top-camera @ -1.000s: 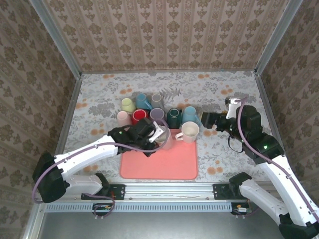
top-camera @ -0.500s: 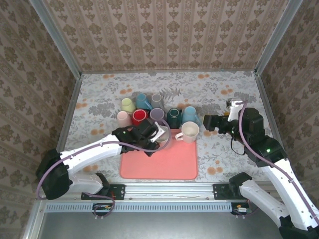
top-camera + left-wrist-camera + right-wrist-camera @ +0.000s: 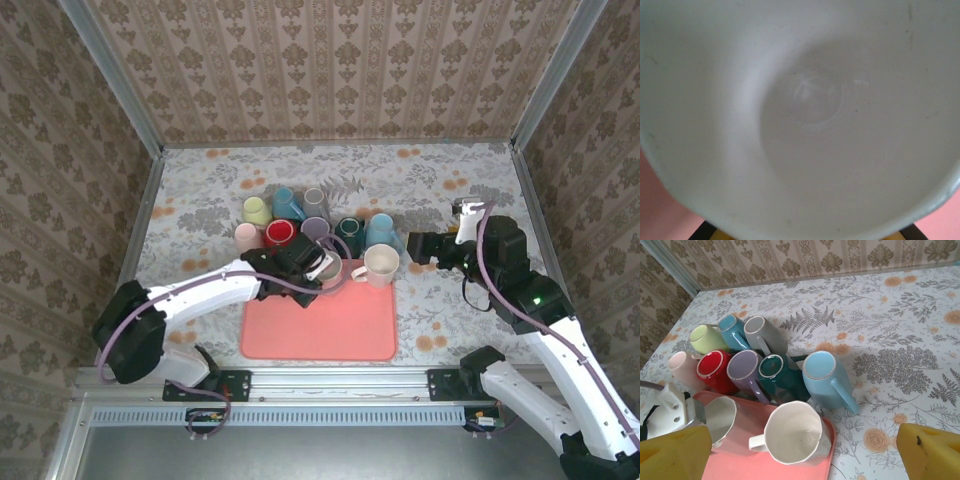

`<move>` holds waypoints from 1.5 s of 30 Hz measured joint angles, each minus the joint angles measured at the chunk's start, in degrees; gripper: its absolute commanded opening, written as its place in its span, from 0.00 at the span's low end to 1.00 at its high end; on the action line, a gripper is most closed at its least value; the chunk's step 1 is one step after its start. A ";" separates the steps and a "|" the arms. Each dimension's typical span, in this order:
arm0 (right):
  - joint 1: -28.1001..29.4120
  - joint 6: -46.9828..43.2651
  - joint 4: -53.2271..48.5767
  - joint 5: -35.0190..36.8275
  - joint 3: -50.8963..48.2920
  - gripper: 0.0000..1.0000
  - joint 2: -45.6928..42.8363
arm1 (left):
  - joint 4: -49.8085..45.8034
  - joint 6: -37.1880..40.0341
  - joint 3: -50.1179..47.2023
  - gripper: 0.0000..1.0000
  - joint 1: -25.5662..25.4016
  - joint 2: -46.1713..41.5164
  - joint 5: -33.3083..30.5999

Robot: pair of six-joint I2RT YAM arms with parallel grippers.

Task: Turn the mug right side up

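A pink mug [image 3: 333,273] with a white inside leans over the back of the pink tray [image 3: 320,325]. My left gripper [image 3: 317,266] is shut on it near the rim. The left wrist view looks straight into the mug's white inside [image 3: 805,100]. From the right wrist, the same mug [image 3: 720,419] is tilted, its mouth facing left toward the left gripper's white body [image 3: 671,410]. My right gripper [image 3: 412,246] hovers open off the tray's right side, its yellow fingertips [image 3: 675,455] wide apart and holding nothing.
A cream faceted mug [image 3: 792,432] stands upright on the tray's back right corner. Behind the tray, several mugs lie or stand upside down in a cluster, among them red [image 3: 712,367], lilac [image 3: 745,369], teal [image 3: 777,371] and light blue [image 3: 822,375]. The floral tablecloth [image 3: 450,180] is bare to the right.
My left gripper has lowered the pink mug a little toward the back of the tray and tilted it. The right arm has shifted slightly to the right.
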 measured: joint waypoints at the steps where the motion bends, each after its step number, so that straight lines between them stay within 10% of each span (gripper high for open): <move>1: 0.00 -0.07 -0.20 0.00 0.00 0.96 -0.02 | 0.22 0.00 0.33 0.00 0.00 0.50 0.13; 45: 0.00 -0.26 -0.37 -0.04 -0.22 0.95 1.07 | 0.04 4.04 8.35 0.03 -2.56 8.61 1.70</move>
